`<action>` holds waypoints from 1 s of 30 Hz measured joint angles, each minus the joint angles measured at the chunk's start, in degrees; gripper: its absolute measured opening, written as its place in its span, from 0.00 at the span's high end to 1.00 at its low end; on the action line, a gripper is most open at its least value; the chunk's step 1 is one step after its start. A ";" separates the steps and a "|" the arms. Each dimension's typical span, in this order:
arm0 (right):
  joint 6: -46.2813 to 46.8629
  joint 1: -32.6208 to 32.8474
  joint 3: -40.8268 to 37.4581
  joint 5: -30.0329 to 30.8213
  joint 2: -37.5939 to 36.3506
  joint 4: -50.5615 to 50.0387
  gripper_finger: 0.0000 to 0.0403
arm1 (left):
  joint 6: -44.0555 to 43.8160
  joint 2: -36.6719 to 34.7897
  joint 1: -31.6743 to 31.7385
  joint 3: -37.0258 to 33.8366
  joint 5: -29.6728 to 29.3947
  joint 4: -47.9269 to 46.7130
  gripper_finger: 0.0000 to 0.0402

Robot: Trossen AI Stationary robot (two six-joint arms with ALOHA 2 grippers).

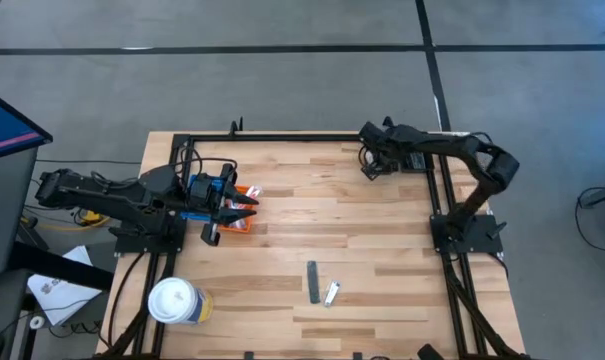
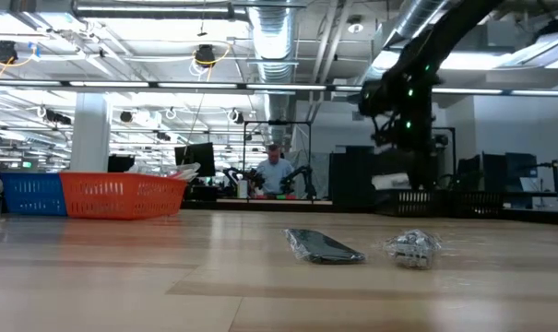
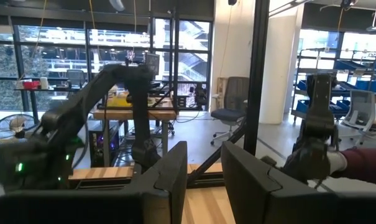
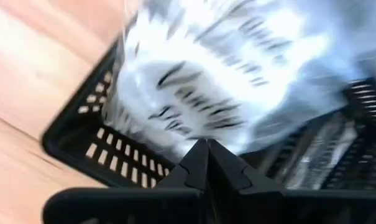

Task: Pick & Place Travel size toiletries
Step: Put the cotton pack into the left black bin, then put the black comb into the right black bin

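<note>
Hovering left end effector: from above, it hangs over the blue and orange trays at the table's left side. I judge it is parked by the drop-off place.
Right end effector: from above, at the far right corner, well apart from the trays. Probably there because the supply of items sits under it.
Loose toiletries: from above, a grey stick and a clear packet lie just beside each other on the near middle of the table, neither one held.
Cup: near left corner, not part of the job.
Low view, items: the stick, in glossy wrap, lies flat; the packet is a crinkled clear lump with pale contents, likely light and slippery.
Low view, trays: ribbed walls, standing far left, well apart from both items.
Low view, background: a person sits far behind the table.
Left wrist view: the fingers stand apart with nothing between them, so this end effector is open and empty.
Right wrist view: the fingers meet tip to tip, closed, just over a black basket. A crinkly packet with white filling and dark print fills it; whether its film is pinched, I cannot tell.
</note>
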 joint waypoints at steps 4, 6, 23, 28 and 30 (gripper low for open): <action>0.12 -0.04 0.00 0.02 -6.36 0.08 1.00 | 0.00 0.00 0.00 0.00 0.00 -0.02 0.77; 0.14 -0.04 0.00 0.02 -9.77 0.21 1.00 | 0.00 0.00 0.00 0.00 0.00 -0.02 0.77; 0.61 16.50 0.00 -6.02 -16.87 16.21 1.00 | -0.16 0.00 0.00 0.00 0.02 -0.48 0.77; 1.67 25.77 0.00 -6.27 -16.89 18.55 1.00 | -0.17 0.00 0.00 0.00 0.02 -0.70 0.77; 1.66 29.63 0.00 -6.84 -16.89 18.60 1.00 | -0.17 0.00 0.00 0.00 0.02 -0.87 0.77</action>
